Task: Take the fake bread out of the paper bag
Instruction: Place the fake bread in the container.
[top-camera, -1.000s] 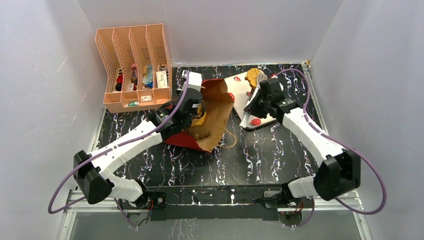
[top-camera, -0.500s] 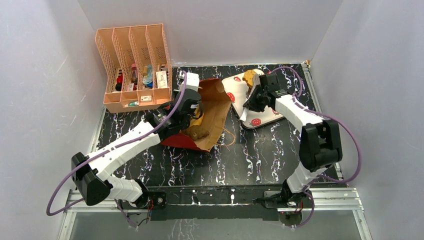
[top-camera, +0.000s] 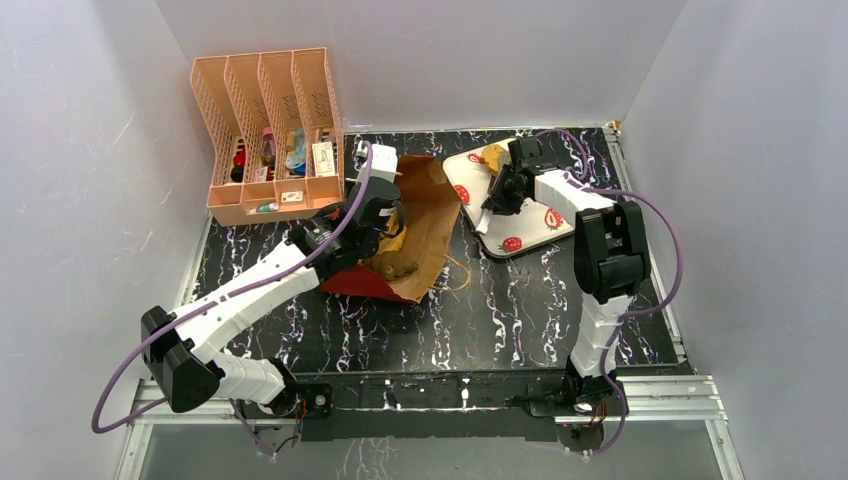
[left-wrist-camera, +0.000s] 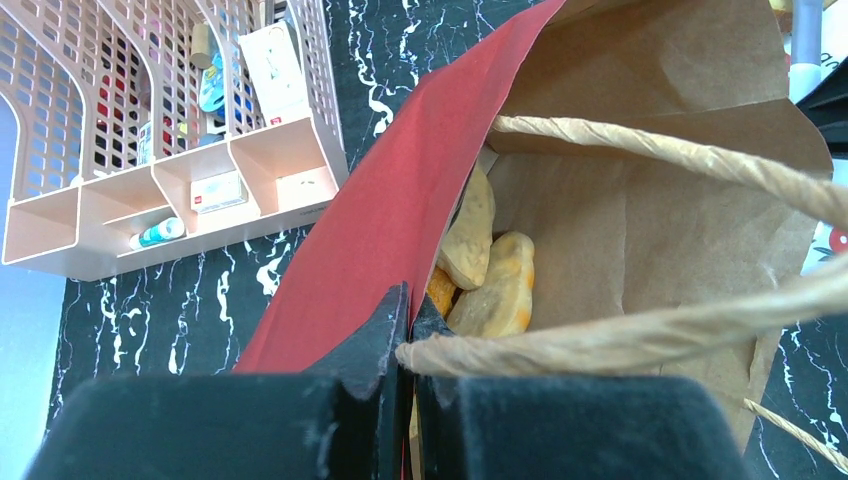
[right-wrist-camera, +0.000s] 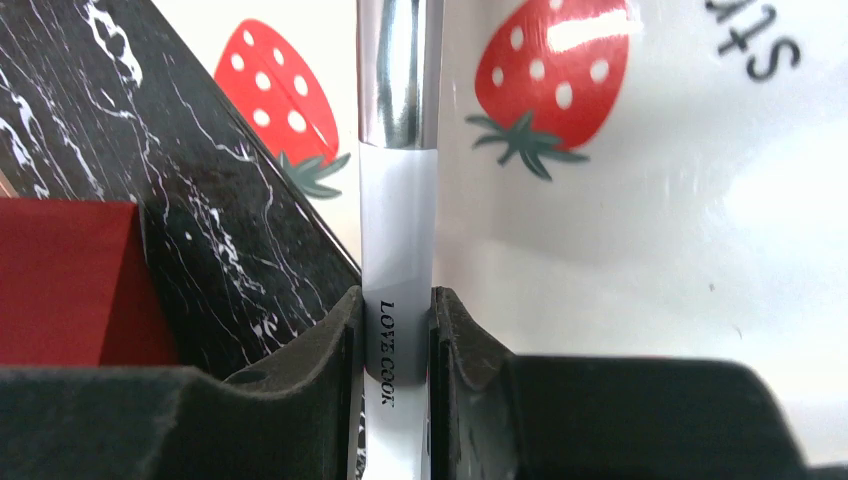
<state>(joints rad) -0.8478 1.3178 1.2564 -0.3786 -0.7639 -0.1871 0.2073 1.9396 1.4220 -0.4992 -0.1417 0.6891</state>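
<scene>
The paper bag (top-camera: 425, 225), red outside and brown inside, stands upright with its mouth open upward. My left gripper (top-camera: 378, 212) (left-wrist-camera: 410, 300) is shut on the bag's red rim (left-wrist-camera: 370, 220), with a cord handle (left-wrist-camera: 620, 330) across its fingers. Fake bread pieces (top-camera: 395, 262) (left-wrist-camera: 500, 290) in tan and yellow lie inside the bag. Another golden piece (top-camera: 492, 155) sits on the strawberry-print tray (top-camera: 535, 235). My right gripper (top-camera: 497, 195) (right-wrist-camera: 397, 300) is shut on a white and silver utensil handle (right-wrist-camera: 398, 180) over the tray (right-wrist-camera: 620, 200).
A peach slotted organiser (top-camera: 270, 130) (left-wrist-camera: 150, 170) with small items stands at the back left beside the bag. White walls close in the black marbled table on three sides. The right arm's elbow rises steeply over the right side.
The right gripper has moved lower with the utensil, its elbow swinging inward. The tray has shifted and lies flatter. The left arm and bag have barely moved.
</scene>
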